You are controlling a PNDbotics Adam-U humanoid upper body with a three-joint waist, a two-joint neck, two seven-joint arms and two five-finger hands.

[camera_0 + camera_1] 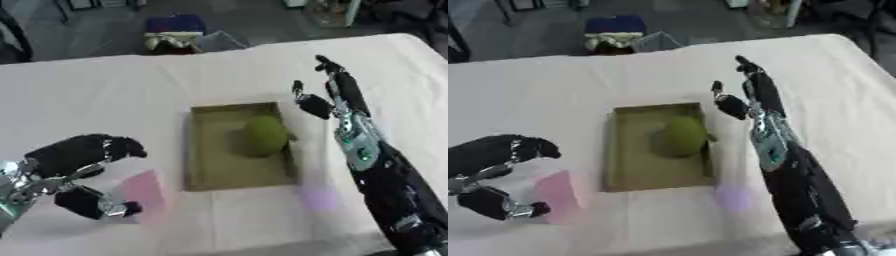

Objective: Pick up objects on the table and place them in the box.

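Green fruit in the box, pink and purple pieces on the surface

A round green fruit (262,135) lies inside the shallow olive box (206,170), against its right wall. The box sits mid-way on the white-covered surface (105,95). The right robot hand (337,95) hovers just right of the box's far corner, fingers straight and pointing away, thumb spread, holding nothing. The left robot hand (83,170) shows at the lower left, fingers and thumb curved apart like an open claw, empty. A pink block (142,189) lies just beside it, between that hand and the box. A pale purple patch (317,197) lies near the box's near right corner
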